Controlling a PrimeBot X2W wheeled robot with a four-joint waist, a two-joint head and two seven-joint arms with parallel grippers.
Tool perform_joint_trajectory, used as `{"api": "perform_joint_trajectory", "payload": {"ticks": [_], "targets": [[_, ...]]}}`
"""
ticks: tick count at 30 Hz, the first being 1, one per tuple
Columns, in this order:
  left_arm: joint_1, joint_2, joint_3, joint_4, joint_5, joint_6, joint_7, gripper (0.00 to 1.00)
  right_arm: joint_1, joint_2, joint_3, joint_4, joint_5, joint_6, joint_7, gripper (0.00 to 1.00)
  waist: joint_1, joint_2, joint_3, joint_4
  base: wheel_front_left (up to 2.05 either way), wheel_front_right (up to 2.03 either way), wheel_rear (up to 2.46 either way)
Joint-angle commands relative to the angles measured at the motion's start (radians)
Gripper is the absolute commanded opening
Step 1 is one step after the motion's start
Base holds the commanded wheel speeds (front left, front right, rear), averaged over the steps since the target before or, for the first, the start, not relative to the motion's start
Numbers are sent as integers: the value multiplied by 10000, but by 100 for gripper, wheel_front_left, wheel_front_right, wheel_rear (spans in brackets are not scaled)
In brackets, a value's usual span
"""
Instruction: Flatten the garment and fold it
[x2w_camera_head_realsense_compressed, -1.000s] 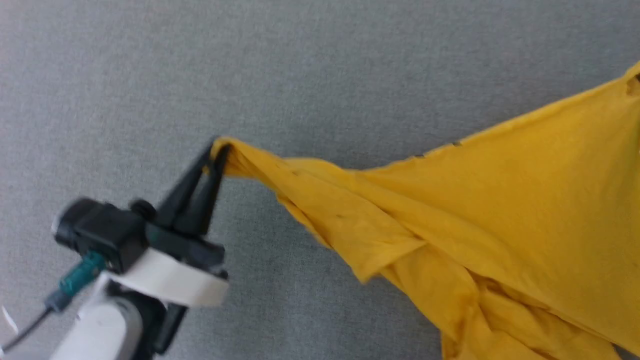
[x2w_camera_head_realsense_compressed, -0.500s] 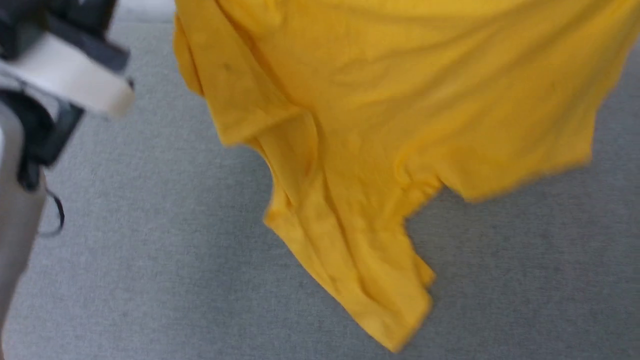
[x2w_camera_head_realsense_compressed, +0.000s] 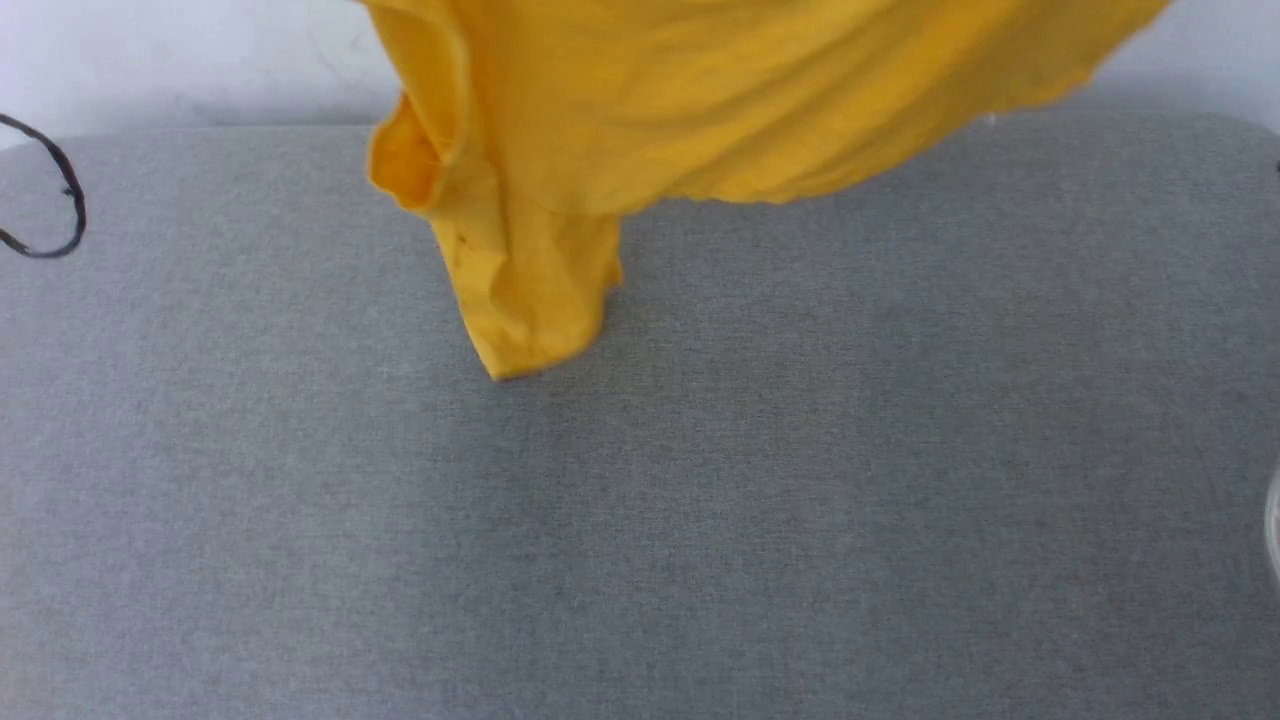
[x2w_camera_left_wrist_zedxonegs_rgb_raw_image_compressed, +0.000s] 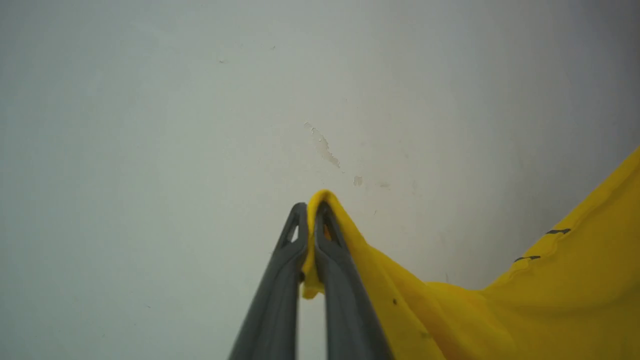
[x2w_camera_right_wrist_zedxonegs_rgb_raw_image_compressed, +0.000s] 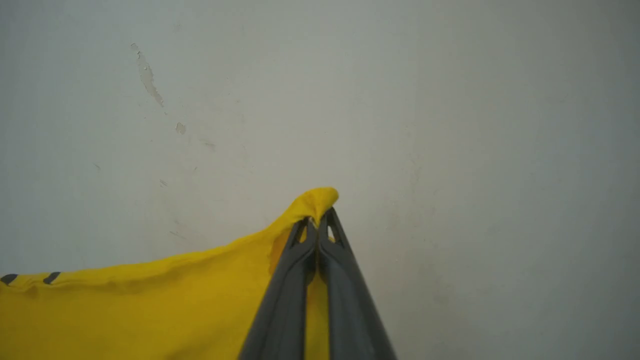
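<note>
Now a yellow T-shirt (x2w_camera_head_realsense_compressed: 700, 100) hangs spread in the air above a grey table (x2w_camera_head_realsense_compressed: 700, 520), one sleeve (x2w_camera_head_realsense_compressed: 530, 300) dangling lowest. The head view gives the drape; the wrist views give the grips: left gripper (x2w_camera_left_wrist_zedxonegs_rgb_raw_image_compressed: 311, 209) and right gripper (x2w_camera_right_wrist_zedxonegs_rgb_raw_image_compressed: 318, 221) each clamped on a bunched edge, possibly hem corners. Flattening is underway; next, lower it evenly, taut

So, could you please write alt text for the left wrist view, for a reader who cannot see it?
The left gripper is shut on a fold of the yellow garment, which hangs away toward the lower right of the view. Behind it is a pale wall with a few small chipped marks.
</note>
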Motion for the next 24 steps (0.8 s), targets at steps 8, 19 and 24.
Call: {"api": "perform_joint_trajectory", "payload": {"ticks": [8,19,24], "targets": [[-1374,-176,182,873,-3,238,129,0,-1211,352,-133,919,-497,-7,-141,0,1,-1,246,-426,0,0,0],[-3522,-28,-85,953,337,29,436,0,-2329,500,-483,953,-513,-7,214,0,1,-1,2232,-1018,0,0,0],[-4671,246,-491,982,1015,-71,-108,0,-3155,834,-605,1240,-476,-7,-318,0,1,-1,3560,-1506,0,0,0]]}}
